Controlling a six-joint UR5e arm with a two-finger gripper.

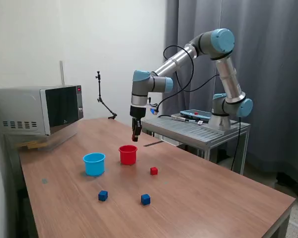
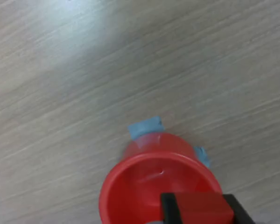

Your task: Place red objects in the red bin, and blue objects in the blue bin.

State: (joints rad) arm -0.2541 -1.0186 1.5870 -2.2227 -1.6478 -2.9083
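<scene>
- A red cube [image 2: 203, 205] sits clamped between the dark fingers of the end effector [image 1: 136, 134], so the end effector is grasping it; in the wrist view the cube hangs over the mouth of the red cup [image 2: 156, 184].
- The cube has no long axis to speak of; its visible face lies square to the fingers, roughly level.
- The red cup [image 1: 128, 154] stands upright on the worktop [image 1: 213, 198], mouth open upward, with the end effector above it and slightly behind in the exterior view. Bits of blue tape [image 2: 146, 127] show at its base.
- The step in hand looks like the drop of this cube into the red cup. The next move calls for centring over the mouth, perhaps lowering a little, then opening the fingers.
- The light blue cup [image 1: 94, 163] stands just beside the red one, toward the exterior view's left.
- A second red cube [image 1: 154, 171] lies near the red cup; two dark blue cubes [image 1: 103, 196] [image 1: 145, 199] lie nearer the front edge, apart from each other.
- A microwave [image 1: 39, 109] sits at the worktop's far corner.
</scene>
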